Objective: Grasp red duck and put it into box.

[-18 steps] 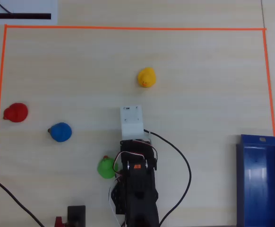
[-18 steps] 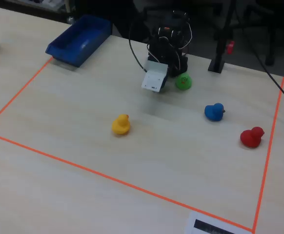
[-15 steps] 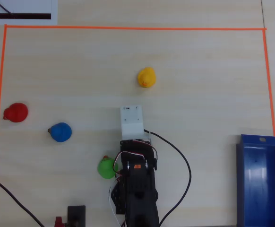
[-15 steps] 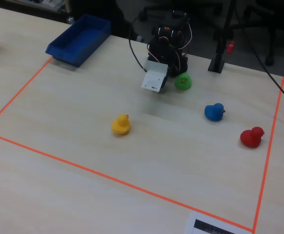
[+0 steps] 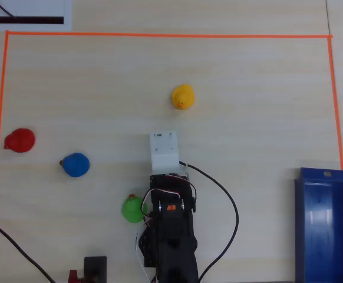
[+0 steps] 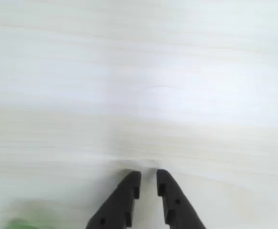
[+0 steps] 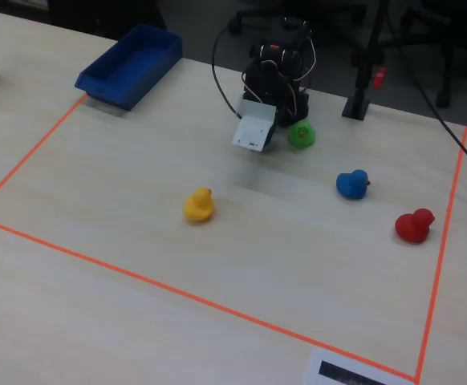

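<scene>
The pincer (image 6: pixel 148 183) hung over bare table (image 5: pixel 248 106) with its two black fingertips (image 6: pixel 132 183) drawn nearly together, only a thin slit between them and nothing held, so it read as clenched on air. In the overhead view the arm (image 5: pixel 170 236) was folded near its base, with the white wrist block reaching a little way into the taped field. The red duck (image 5: pixel 20 140) sat well apart from the pincer, far out to its left in that view and close to the orange tape border (image 5: pixel 0 118); the fixed view showed it alone near the right-hand tape line (image 7: pixel 415 226). Between the pincer and that target lay the blue duck (image 5: pixel 75 164), and the green duck (image 5: pixel 132 209) stood just beside the arm's base on the same side, a green smear at the wrist view's lower left corner. The yellow duck (image 5: pixel 182 96) stood ahead of the pincer. The box (image 5: pixel 327 227) lay well off to the pincer's right in the overhead view. The step in hand seemed to be the approach: it would go best if the fingers spread wide before descending, the swing stayed high enough to clear the green and blue ducks, and the fingers came down astride the red body rather than nudging it over the tape.
</scene>
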